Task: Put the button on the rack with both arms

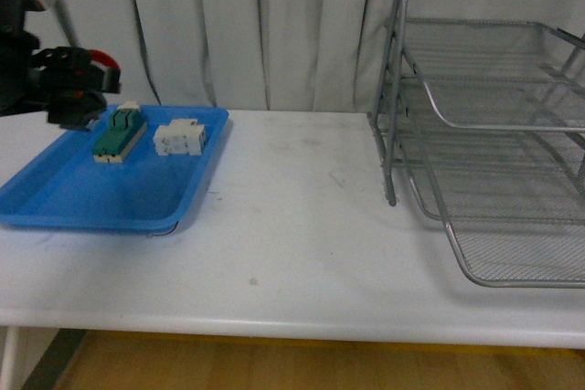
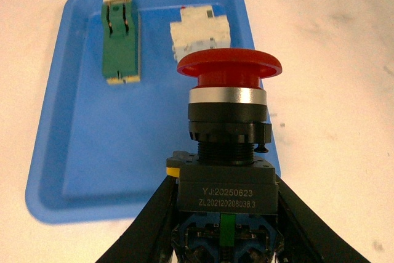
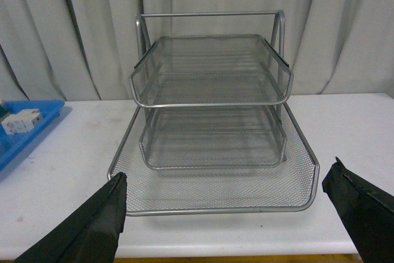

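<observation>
Button: broad red mushroom cap, silver collar, ribbed black neck, grey block printed YJ:20250623. The left gripper clamps that block between its fingers, holding the button in the air over the tray, where a green switch and a white block lie side by side. Only the left wrist view shows the print; the front view gives just a sliver of red. The right wrist view alone shows the right gripper, fingers spread wide and empty, facing the rack, which stands well apart from the tray.

Black left arm; right gripper has black wedge-shaped fingers.
</observation>
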`<state>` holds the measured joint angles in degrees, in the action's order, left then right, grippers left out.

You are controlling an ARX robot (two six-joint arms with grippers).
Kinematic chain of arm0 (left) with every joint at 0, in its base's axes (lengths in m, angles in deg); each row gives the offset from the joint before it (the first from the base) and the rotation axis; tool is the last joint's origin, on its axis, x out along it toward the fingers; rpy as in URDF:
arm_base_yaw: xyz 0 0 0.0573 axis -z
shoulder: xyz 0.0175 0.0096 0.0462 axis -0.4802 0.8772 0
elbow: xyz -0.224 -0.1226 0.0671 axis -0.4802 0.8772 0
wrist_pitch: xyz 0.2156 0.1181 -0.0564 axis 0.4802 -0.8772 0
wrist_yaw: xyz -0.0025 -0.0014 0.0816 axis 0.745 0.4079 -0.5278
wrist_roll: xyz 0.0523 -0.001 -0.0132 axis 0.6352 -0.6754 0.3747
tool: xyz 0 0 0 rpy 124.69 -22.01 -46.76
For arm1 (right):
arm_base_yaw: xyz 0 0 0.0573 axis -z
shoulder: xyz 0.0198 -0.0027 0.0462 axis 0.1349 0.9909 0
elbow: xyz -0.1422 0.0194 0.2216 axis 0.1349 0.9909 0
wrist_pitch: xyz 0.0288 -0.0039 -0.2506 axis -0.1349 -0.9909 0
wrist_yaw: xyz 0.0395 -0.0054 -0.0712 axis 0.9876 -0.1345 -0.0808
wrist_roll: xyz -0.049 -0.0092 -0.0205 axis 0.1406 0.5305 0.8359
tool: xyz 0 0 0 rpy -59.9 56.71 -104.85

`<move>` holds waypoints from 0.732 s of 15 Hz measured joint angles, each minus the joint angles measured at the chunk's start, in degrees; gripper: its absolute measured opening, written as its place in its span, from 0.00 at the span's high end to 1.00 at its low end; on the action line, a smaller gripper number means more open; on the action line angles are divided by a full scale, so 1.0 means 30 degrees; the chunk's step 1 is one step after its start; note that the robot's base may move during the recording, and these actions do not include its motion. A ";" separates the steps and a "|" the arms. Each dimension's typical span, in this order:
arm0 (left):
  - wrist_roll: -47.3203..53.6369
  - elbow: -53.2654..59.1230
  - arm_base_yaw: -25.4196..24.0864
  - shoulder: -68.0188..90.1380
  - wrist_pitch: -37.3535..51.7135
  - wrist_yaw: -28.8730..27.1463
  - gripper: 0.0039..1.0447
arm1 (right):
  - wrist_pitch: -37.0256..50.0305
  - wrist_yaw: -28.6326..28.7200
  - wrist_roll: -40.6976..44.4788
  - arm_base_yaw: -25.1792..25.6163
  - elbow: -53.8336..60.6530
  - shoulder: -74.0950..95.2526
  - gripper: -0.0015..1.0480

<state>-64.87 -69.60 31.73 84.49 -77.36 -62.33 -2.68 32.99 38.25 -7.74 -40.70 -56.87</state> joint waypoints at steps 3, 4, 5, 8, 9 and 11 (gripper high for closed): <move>-0.0211 0.5362 0.1035 -0.4182 0.0488 -0.0933 0.66 | 0.0000 0.0000 0.0000 0.0000 0.0000 0.0000 0.06; -0.0335 0.6317 0.1370 -0.4874 0.0736 -0.1144 0.66 | 0.0000 0.0000 0.0000 0.0000 0.0000 0.0000 0.06; -0.0481 0.7067 0.1435 -0.5129 0.1035 -0.1071 0.66 | 0.0000 0.0000 0.0000 0.0000 0.0000 0.0000 0.06; -0.0860 0.7548 0.0874 -0.5093 0.1348 -0.1231 0.66 | 0.0000 0.0000 0.0000 0.0000 0.0000 0.0000 0.06; -0.0860 0.7555 0.0823 -0.5093 0.1421 -0.1260 0.66 | -0.0007 0.0000 0.0000 0.0000 0.0000 0.0000 0.06; -0.0860 0.7810 0.0889 -0.5085 0.1479 -0.1180 0.66 | -0.0007 -0.0007 0.0000 0.0000 0.0000 0.0000 0.06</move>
<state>-67.45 -46.17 34.39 69.23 -72.93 -65.87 -2.71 32.97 38.25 -7.74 -40.70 -56.87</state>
